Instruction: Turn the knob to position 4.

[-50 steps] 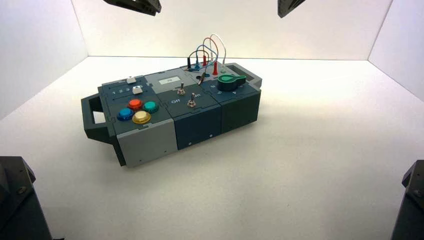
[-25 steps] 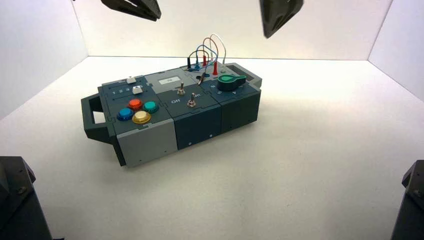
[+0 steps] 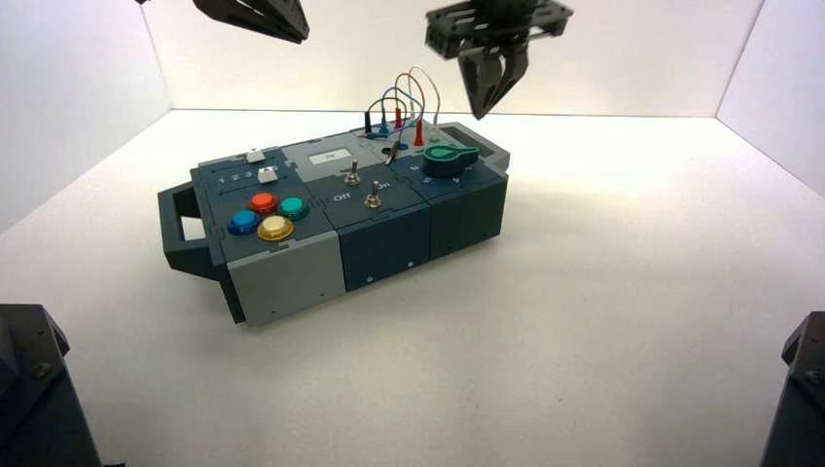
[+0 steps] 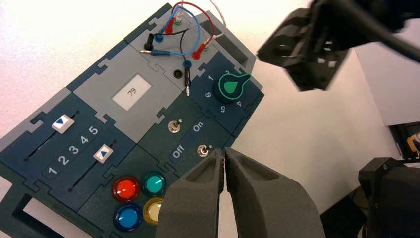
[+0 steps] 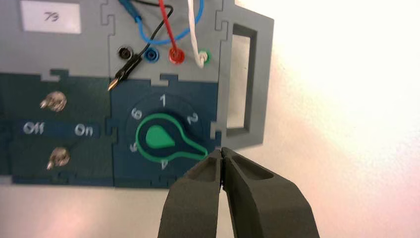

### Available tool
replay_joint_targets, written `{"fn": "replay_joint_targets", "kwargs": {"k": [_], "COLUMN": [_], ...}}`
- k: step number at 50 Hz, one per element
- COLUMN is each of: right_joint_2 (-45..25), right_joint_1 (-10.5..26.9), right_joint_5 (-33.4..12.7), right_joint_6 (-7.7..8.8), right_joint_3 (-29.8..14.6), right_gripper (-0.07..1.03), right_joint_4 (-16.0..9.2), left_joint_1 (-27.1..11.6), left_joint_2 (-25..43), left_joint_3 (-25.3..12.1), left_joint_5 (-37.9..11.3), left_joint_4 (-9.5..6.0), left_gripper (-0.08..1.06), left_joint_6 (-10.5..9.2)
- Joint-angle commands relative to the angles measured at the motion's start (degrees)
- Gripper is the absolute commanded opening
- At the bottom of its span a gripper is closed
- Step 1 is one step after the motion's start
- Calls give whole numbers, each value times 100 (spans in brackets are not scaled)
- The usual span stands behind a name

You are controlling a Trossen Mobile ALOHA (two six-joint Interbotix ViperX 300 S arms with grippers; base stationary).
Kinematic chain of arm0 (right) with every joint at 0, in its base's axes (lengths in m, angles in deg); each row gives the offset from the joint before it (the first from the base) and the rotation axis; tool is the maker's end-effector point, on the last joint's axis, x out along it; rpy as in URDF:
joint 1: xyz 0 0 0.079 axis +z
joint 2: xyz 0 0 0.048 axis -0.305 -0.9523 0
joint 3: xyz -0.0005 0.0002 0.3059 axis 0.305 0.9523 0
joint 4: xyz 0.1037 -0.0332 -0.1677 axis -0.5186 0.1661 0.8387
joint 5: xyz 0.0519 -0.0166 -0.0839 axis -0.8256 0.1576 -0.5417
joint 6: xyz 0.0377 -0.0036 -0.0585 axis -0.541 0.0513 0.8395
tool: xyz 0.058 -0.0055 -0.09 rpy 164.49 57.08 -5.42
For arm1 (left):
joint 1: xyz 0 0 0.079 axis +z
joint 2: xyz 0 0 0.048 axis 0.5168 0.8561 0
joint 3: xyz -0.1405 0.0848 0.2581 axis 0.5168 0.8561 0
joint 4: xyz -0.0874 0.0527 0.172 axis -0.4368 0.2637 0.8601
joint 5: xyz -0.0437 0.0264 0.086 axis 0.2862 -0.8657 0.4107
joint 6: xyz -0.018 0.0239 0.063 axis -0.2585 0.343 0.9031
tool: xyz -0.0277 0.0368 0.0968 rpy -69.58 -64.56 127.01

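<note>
The green teardrop knob (image 3: 448,159) sits at the right end of the box (image 3: 292,272). In the right wrist view the knob (image 5: 161,138) points its nose between the printed 2 and 4. My right gripper (image 3: 484,107) hangs shut and empty in the air above and a little behind the knob, apart from it. In its own view its tips (image 5: 222,151) are just off the knob's nose. My left gripper (image 3: 255,14) is shut and empty, high above the box's left half; its tips (image 4: 226,151) show over the toggle switches.
The box carries four coloured buttons (image 3: 268,216), two metal toggles (image 3: 371,199) marked Off and On, two sliders (image 4: 81,139), a display reading 79 (image 4: 131,92) and plugged wires (image 3: 404,102). White walls stand close behind and beside. Arm bases (image 3: 34,389) fill the lower corners.
My right gripper has come down and leftward from the top edge into full view above the knob end of the box. The left gripper has closed and dipped slightly; the knob has not moved.
</note>
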Motion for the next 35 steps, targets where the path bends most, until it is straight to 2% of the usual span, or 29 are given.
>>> {"fn": "replay_joint_targets", "kwargs": {"k": [1, 13, 35], "right_joint_2": [-62, -237, -334], "right_joint_1": [-9, 0, 123], "right_joint_5": [0, -9, -229], "right_joint_6": [-9, -9, 132], "right_joint_3": [-264, -255, -176], "right_gripper": [-2, -2, -2], "right_joint_4": [-26, -44, -167], "left_joint_1": [44, 35, 44], "left_joint_2": [-18, -18, -44], "left_joint_3": [-202, -255, -281], "left_joint_5": [0, -62, -62], "left_joint_4": [0, 0, 0], "left_gripper": [2, 2, 2], "left_joint_6": [9, 0, 0]}}
